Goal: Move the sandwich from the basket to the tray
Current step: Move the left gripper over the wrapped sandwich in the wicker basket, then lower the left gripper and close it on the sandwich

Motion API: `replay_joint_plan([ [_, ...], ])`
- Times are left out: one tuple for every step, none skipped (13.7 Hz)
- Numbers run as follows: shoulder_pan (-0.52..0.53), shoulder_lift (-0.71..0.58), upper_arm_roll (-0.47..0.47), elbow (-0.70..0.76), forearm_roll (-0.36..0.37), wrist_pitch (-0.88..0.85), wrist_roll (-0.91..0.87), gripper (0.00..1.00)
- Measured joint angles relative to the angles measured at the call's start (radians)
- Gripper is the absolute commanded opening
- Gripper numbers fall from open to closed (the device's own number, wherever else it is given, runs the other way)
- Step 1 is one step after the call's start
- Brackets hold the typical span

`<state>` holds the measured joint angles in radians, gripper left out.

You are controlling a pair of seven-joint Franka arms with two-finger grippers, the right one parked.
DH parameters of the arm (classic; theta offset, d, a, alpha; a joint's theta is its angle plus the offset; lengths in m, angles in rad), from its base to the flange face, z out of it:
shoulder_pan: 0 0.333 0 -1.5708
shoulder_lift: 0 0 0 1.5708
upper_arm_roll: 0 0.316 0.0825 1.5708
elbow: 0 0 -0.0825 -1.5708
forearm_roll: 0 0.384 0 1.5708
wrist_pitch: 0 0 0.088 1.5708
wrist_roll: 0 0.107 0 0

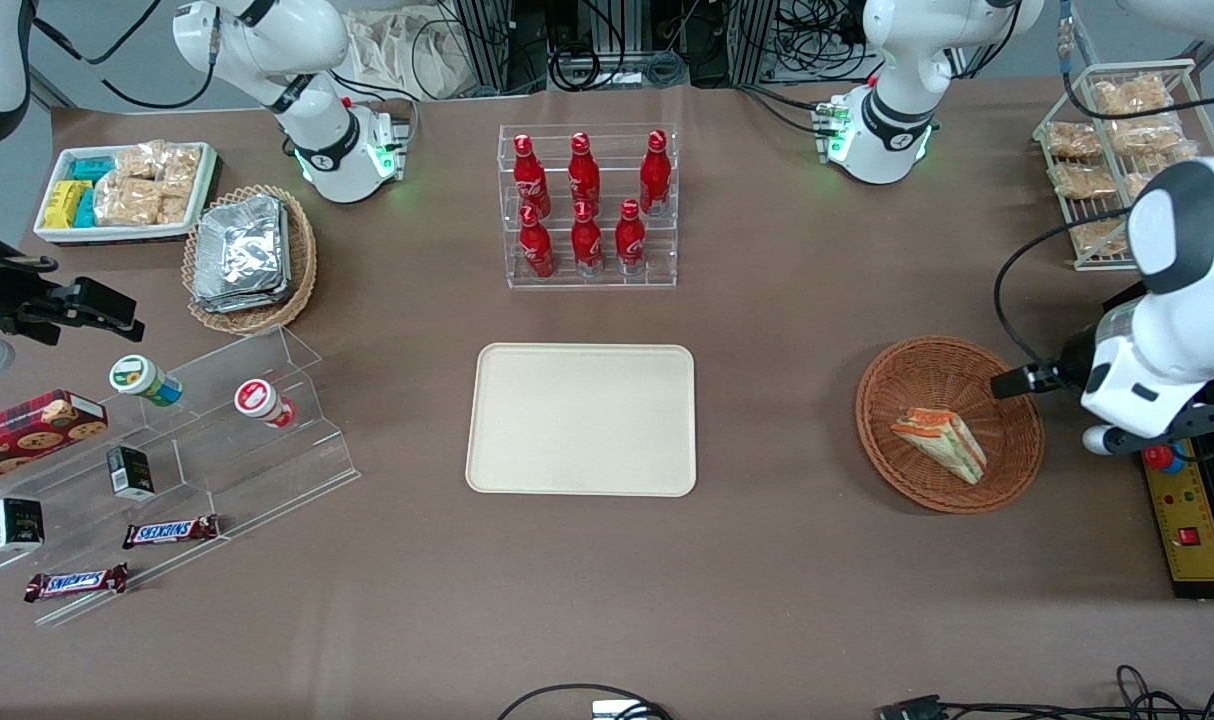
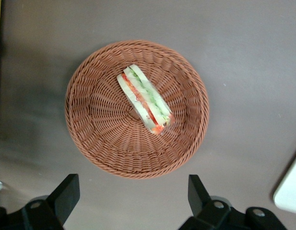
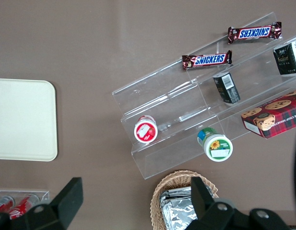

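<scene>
Wicker basket (image 2: 136, 109) held the sandwich (image 2: 144, 99); end effector (image 2: 133, 199) hovered above its rim, fingers spread and empty, approach step, next likely a descent before carrying to the tray (image 1: 582, 418).

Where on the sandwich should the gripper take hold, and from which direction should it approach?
Probably from straight above, closing on the two flat bread faces near the middle of the sandwich. It stands on edge in the basket, filling stripes facing up, so those long faces are free, and the low rim would hinder a sideways approach. The open gripper hangs above the basket.
</scene>
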<state>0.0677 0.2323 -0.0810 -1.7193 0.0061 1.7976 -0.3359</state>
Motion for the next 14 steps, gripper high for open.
replay_joint_plan([
  [0.0, 0.011, -0.001, -0.031, 0.0, 0.044, -0.065, 1.0],
  [0.0, 0.023, -0.001, -0.064, 0.0, 0.091, -0.124, 1.0],
  [0.0, 0.036, -0.002, -0.095, 0.0, 0.142, -0.168, 1.0],
  [0.0, 0.049, -0.001, -0.128, 0.0, 0.203, -0.202, 1.0],
  [0.0, 0.059, -0.002, -0.159, 0.0, 0.256, -0.225, 1.0],
  [0.0, 0.065, -0.002, -0.19, 0.0, 0.299, -0.238, 1.0],
  [0.0, 0.068, -0.001, -0.217, 0.0, 0.334, -0.246, 1.0],
  [0.0, 0.068, -0.002, -0.24, 0.0, 0.365, -0.252, 1.0],
  [0.0, 0.068, -0.001, -0.258, 0.0, 0.391, -0.262, 1.0],
  [0.0, 0.07, -0.001, -0.272, 0.0, 0.412, -0.276, 1.0],
  [0.0, 0.074, -0.002, -0.283, 0.0, 0.431, -0.29, 1.0],
  [0.0, 0.084, -0.002, -0.29, 0.0, 0.453, -0.303, 1.0],
  [0.0, 0.097, -0.002, -0.293, 0.0, 0.473, -0.315, 1.0],
  [0.0, 0.113, -0.002, -0.294, -0.001, 0.49, -0.329, 1.0],
])
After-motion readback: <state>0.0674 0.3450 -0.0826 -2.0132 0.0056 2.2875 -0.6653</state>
